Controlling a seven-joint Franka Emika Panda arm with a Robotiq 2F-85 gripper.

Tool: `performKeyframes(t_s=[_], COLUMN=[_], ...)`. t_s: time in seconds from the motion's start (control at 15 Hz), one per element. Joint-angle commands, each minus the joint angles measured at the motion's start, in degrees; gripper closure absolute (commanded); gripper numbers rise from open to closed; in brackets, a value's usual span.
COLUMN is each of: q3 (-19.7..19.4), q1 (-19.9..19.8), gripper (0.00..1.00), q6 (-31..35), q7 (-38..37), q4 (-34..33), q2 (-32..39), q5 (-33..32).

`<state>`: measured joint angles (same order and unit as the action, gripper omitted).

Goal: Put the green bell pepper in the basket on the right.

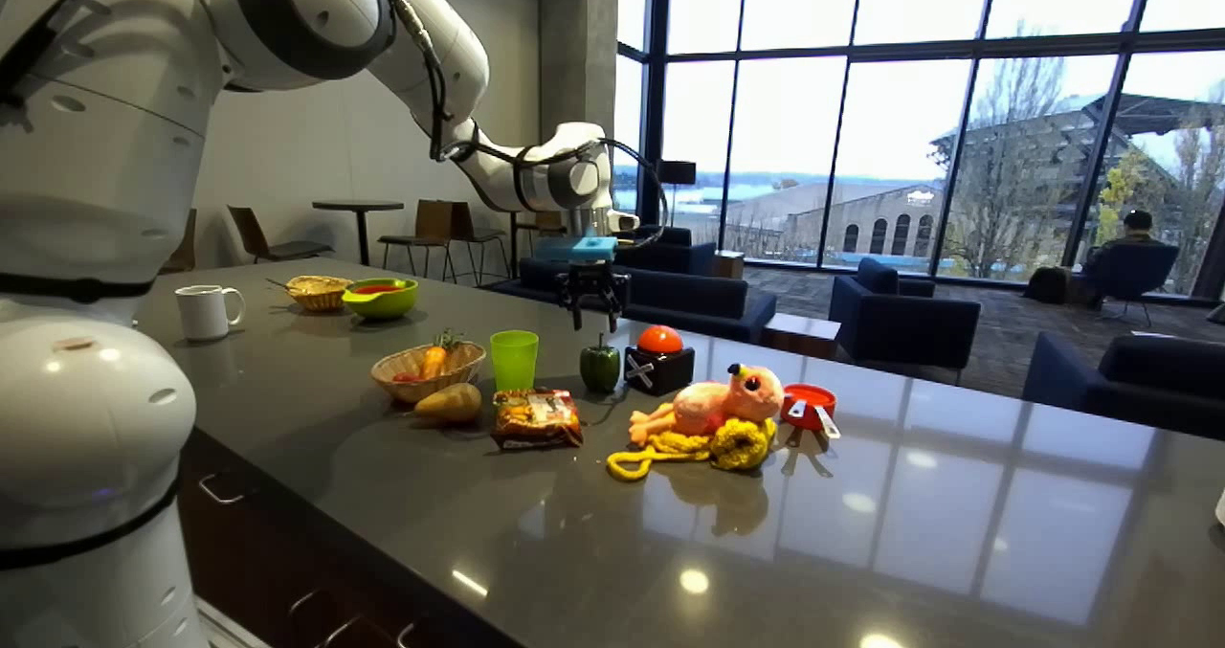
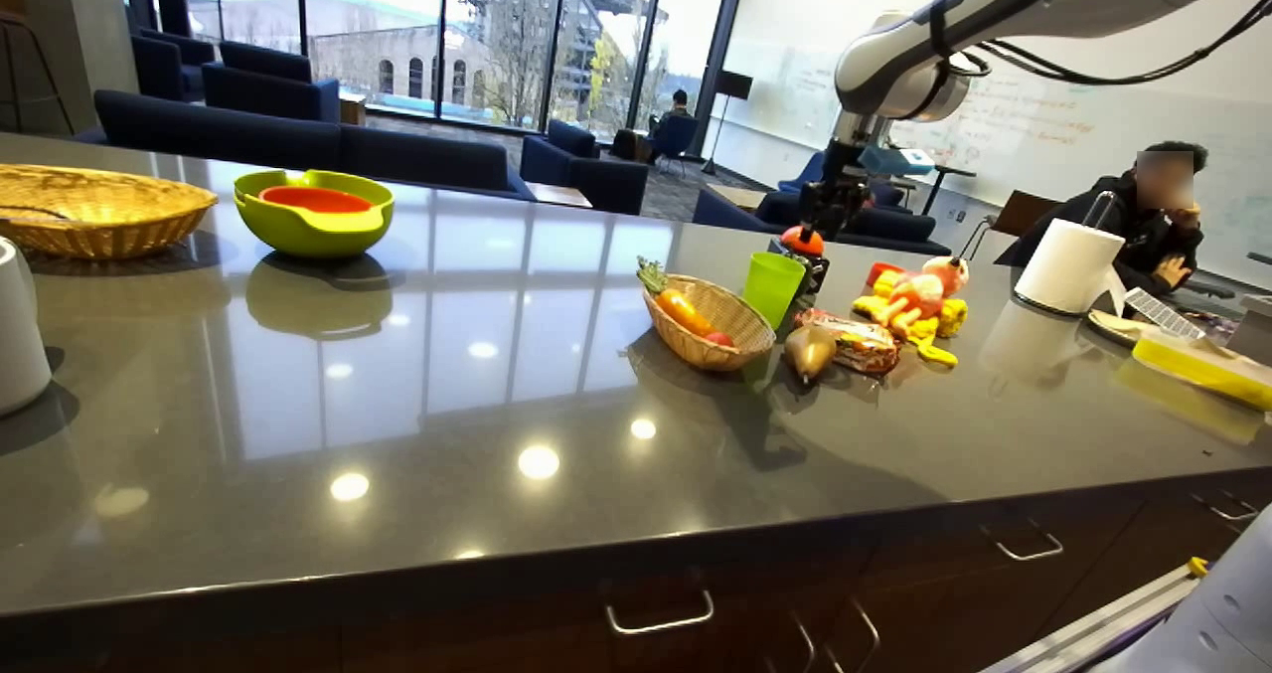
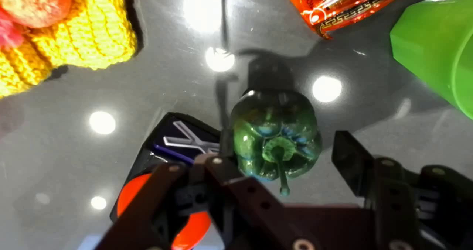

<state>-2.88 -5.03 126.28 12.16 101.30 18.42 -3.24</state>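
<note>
The dark green bell pepper (image 1: 600, 368) stands upright on the counter beside a black box in an exterior view. In the wrist view the pepper (image 3: 273, 128) shows stem-up. My gripper (image 1: 595, 321) is open above it, apart from it in that exterior view. In the wrist view the gripper (image 3: 283, 146) has one finger close beside the pepper's left side and a gap on the right. A small wicker basket (image 2: 699, 350) with a carrot and a red item also shows in an exterior view (image 1: 400, 387). Another wicker basket (image 2: 149, 221) stands farther left. I cannot make out the pepper there.
A lime-green cup (image 1: 514, 361) stands between pepper and basket. A snack packet (image 1: 536, 420) and a tan potato-like item (image 1: 450, 405) lie in front. The black box with orange dome (image 1: 660, 361) is close beside the pepper. A pink plush (image 1: 713, 407) lies on yellow crochet.
</note>
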Motion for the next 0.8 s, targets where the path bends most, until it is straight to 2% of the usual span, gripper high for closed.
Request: performKeyframes(t_s=[0.0, 0.73], q3=[0.8, 3.2], q1=[-0.7, -2.9], gripper=[0.01, 0.0], q6=[2.0, 2.0], q7=[4.5, 21.7], q4=[-0.4, -2.7], q2=[0.5, 2.7], q5=[-0.1, 1.3])
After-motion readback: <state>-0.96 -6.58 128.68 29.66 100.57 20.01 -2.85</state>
